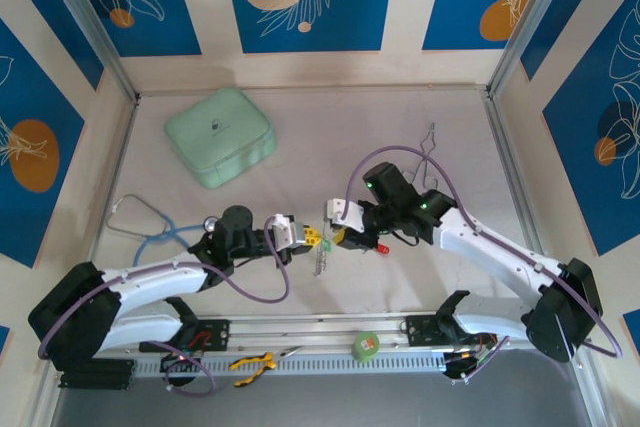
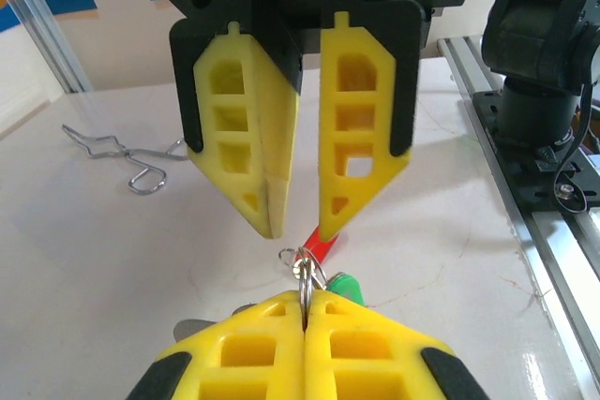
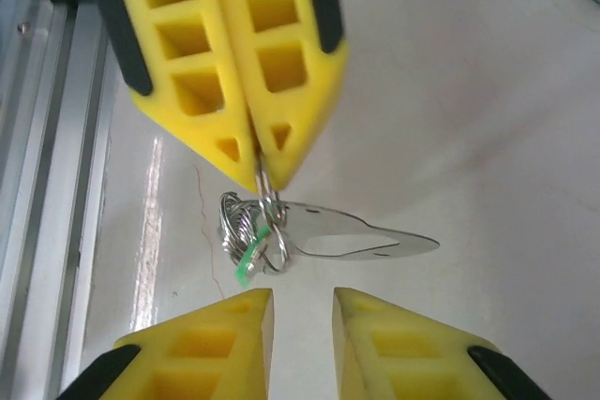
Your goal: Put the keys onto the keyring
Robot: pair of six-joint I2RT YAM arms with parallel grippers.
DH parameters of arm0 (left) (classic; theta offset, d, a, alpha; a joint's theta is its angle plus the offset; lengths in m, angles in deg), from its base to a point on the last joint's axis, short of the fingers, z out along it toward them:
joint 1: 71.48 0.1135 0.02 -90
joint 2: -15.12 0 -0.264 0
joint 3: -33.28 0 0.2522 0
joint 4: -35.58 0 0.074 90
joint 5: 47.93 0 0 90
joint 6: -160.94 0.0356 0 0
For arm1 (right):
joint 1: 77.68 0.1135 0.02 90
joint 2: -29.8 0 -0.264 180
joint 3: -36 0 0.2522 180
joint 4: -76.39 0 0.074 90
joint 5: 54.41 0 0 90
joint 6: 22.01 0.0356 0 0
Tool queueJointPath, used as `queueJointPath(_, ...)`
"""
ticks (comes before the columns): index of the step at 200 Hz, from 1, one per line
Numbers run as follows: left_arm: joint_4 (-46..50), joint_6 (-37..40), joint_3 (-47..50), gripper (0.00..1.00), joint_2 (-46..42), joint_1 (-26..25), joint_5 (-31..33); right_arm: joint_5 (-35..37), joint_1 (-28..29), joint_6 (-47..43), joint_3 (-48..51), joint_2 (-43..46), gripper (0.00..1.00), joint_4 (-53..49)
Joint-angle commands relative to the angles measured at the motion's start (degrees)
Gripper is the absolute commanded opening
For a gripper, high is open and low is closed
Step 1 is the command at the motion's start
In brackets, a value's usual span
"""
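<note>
The pale counter spreads out under both arms, which meet jaw to jaw near its middle. The mint-green case lies well beyond the left jaws, toward the far wall. A stethoscope lies behind the left jaws, out past that arm's elbow. A bent wire piece rests on the counter well beyond the right jaws. On the rail behind both pairs of jaws sit a green tape roll and yellow-handled pliers.

The left gripper has its yellow jaws pressed together on a thin silver ring at the end of the keyring. The keyring is a pale oblong piece with a slot through it. It hangs just below those jaws, clear of the counter, with a small coil of silver rings bunched at its near end.

The right gripper faces it tip to tip, jaws spread and the gap between them bare. The keyring hangs between the two pairs of jaws, and the right ones do not touch it.

The green key hangs in the ring bunch right under the left jaws. The red key lies on the counter under the right gripper, away from its jaw tips.
</note>
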Motion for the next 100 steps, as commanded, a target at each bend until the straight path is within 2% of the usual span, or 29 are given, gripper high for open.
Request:
queueJointPath(1, -8.8, -2.8, 1.7, 0.00, 0.6, -0.5, -1.7, -7.3, -0.4, 4.9, 2.4, 1.4, 0.24, 5.5)
queueJointPath(65, -12.6, -4.5, 2.3, 0.00, 2.2, -0.6, -2.6, -9.5, -0.6, 6.0, 3.2, 1.1, 0.22, 6.9)
queueJointPath(100, -13.0, -4.8, 2.4, 0.00, 2.1, -0.6, -2.7, -9.6, -1.1, 5.8, 3.1, 1.1, 0.11, 6.1)
